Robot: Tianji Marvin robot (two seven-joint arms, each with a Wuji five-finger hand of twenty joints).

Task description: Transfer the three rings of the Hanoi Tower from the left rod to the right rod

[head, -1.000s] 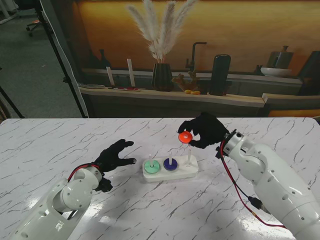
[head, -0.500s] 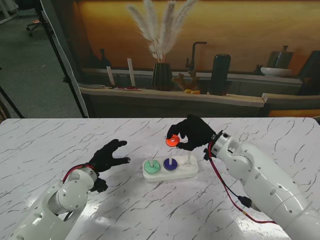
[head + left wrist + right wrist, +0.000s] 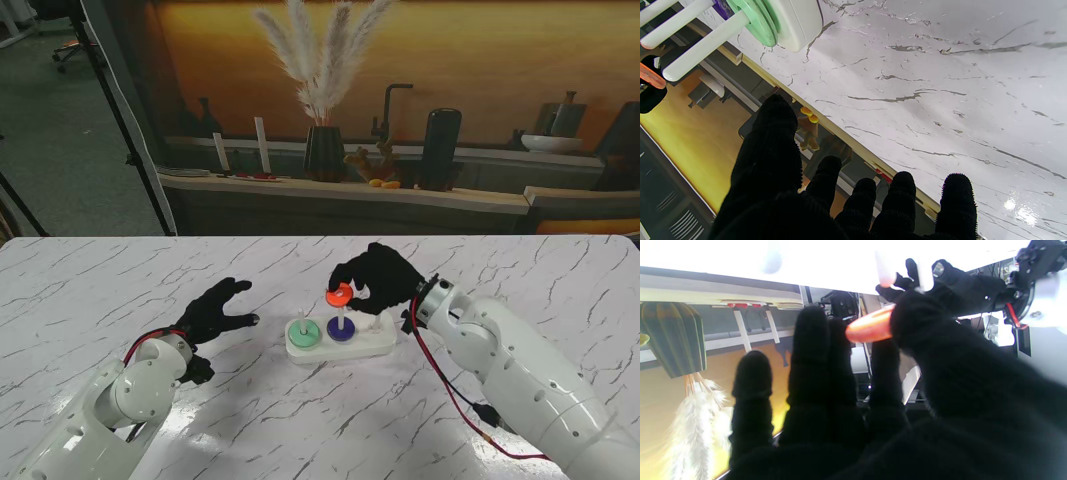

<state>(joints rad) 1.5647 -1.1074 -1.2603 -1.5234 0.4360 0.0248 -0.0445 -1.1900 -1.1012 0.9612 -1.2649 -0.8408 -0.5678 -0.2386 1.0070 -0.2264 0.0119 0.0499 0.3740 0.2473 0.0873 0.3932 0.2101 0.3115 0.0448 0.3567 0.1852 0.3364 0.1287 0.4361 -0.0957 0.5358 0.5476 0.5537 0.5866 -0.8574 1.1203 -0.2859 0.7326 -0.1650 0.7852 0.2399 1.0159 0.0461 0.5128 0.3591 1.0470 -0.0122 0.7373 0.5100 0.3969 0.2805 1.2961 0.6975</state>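
nearest to me, on the left, the left hand (image 3: pixel 218 311) hung above the marble table (image 3: pixel 90 290) with its fingers spread and nothing in it, well apart from the tower. farther out, the white base (image 3: pixel 372 345) carried the green ring (image 3: pixel 303 335) on the left rod (image 3: pixel 302 322) and the purple ring (image 3: pixel 341 329) on the middle rod (image 3: pixel 341 316), while the right rod (mostly hidden behind the glove) appeared bare. just beyond, the right hand (image 3: pixel 378 281) pinched the orange ring (image 3: pixel 339 294) between thumb and fingertips, holding it right at the top of the middle rod.

by my reading the task was about half done: two rings had left the left rod, none sat on the right one, and the green ring was yet to go.

compared with a second ago, the right hand had carried the orange ring from over the right rod leftward and down to the middle rod, and the left hand had drawn back slightly.
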